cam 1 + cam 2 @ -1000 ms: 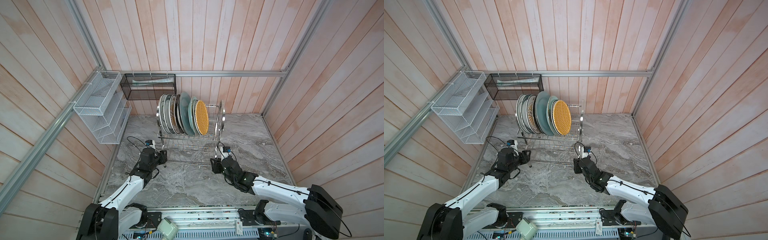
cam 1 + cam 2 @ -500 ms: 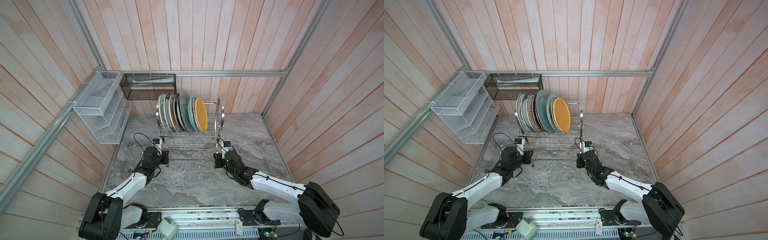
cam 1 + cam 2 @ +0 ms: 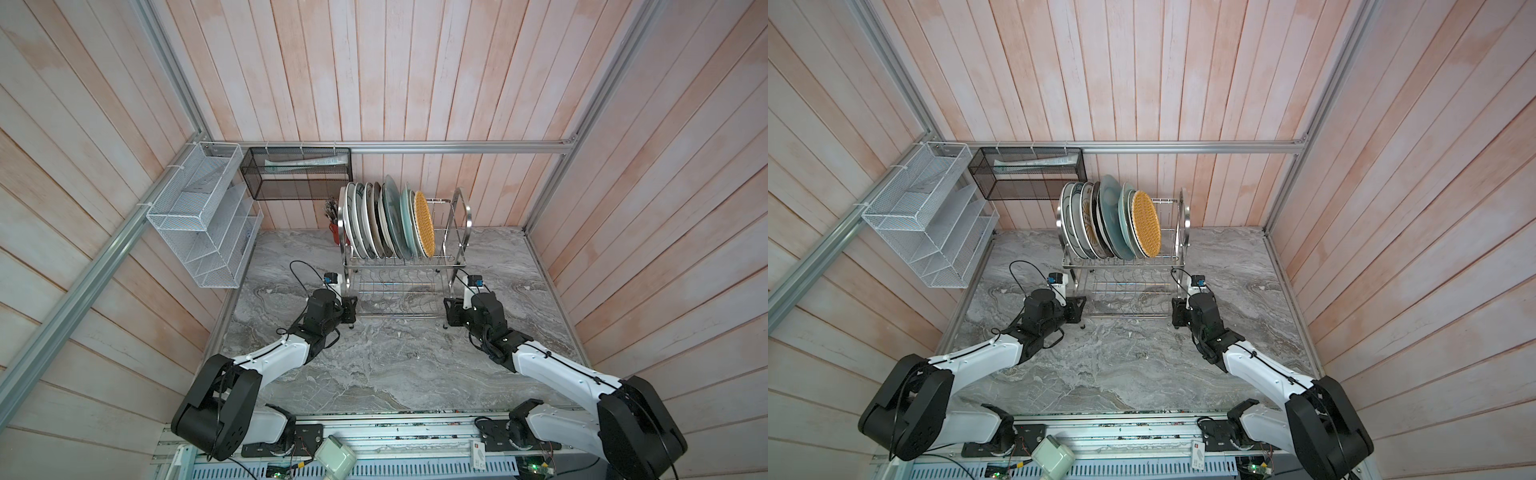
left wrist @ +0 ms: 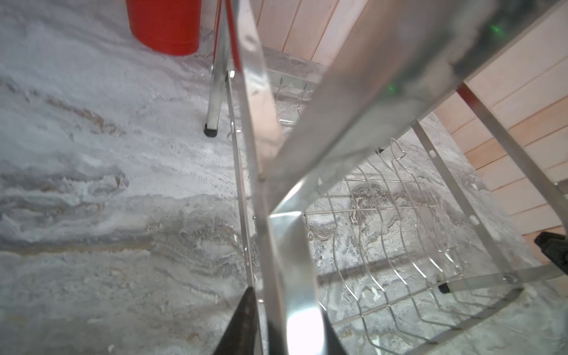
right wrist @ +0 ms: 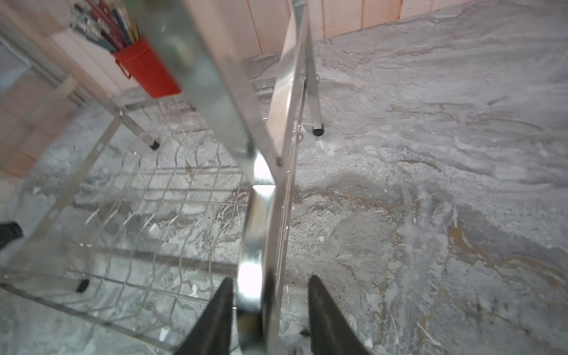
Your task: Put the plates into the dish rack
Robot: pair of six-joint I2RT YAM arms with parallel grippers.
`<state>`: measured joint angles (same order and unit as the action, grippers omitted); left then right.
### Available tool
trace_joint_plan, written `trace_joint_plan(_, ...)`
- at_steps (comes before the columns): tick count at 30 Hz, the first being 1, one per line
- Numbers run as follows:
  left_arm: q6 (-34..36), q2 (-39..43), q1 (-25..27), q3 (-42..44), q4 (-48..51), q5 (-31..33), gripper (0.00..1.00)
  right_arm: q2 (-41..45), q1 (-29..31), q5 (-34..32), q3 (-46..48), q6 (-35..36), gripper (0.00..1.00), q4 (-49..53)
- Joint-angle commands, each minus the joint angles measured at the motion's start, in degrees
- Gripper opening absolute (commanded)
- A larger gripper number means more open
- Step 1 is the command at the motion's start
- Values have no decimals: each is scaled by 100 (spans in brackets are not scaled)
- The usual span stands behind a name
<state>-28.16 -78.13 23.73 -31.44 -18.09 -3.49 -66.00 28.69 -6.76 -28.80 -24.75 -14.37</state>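
Colour key
An orange lattice is shown on the end plate (image 3: 426,226); the dish rack (image 3: 399,262) is finished silver; the table (image 3: 374,365) is veined grey; the pot (image 4: 163,27) is coloured red.

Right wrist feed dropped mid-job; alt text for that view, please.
The open right gripper straddles a shiny leg of the dish rack, with a gap beside one finger. The lower wire tier is empty; a red utensil holder stands beyond on the marble table.

You have the round dinner plates (image 3: 390,224) standing on the top tier of the steel wire dish rack (image 3: 415,261), mid-frame.
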Motion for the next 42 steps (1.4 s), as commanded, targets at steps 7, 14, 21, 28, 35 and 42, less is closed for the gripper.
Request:
trace_joint_plan(7,-582,2169,-99,153,1608,844,100,1419,-122,-199,-138,-352,98,868)
trace_joint_plan(14,-869,3988,-1015,519,2925,2711,100,1895,-1375,-925,312,-42,98,373)
trace_joint_plan(21,-52,4040,-1327,1902,869,4829,100,1024,-2666,-518,1548,1017,98,-2802)
trace_joint_plan(28,1296,2236,-1847,2573,-2325,4853,100,-381,-2879,-356,1754,1868,98,-4051)
trace_joint_plan(35,1761,737,-2157,2336,-4122,3449,100,-1876,-3045,-41,1646,2179,98,-5535)
trace_joint_plan(42,2015,-533,-2554,1772,-4630,1735,100,-2104,-3062,25,1598,2115,98,-5675)
